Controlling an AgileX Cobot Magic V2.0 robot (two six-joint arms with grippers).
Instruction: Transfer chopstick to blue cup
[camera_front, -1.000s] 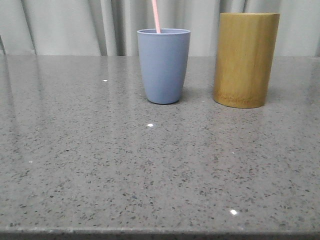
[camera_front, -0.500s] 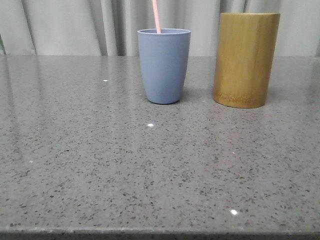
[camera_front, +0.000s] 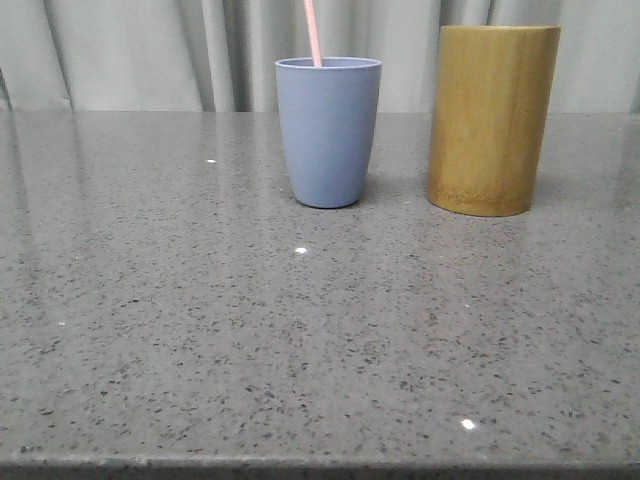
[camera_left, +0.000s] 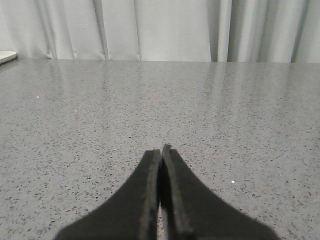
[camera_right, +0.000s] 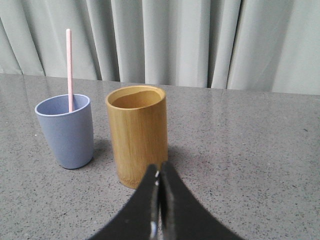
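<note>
The blue cup (camera_front: 328, 132) stands upright at the back middle of the grey table. A pale pink chopstick (camera_front: 312, 33) stands in it, leaning slightly, its top cut off by the frame's edge. Both also show in the right wrist view: the cup (camera_right: 65, 131) and the chopstick (camera_right: 69, 69). My right gripper (camera_right: 159, 171) is shut and empty, well back from the cups and low over the table. My left gripper (camera_left: 161, 150) is shut and empty over bare table. Neither gripper shows in the front view.
A taller yellow-brown bamboo cylinder (camera_front: 491, 119) stands just right of the blue cup; in the right wrist view (camera_right: 137, 135) its inside looks empty. Grey curtains hang behind the table. The table's front edge (camera_front: 320, 464) runs along the bottom of the front view.
</note>
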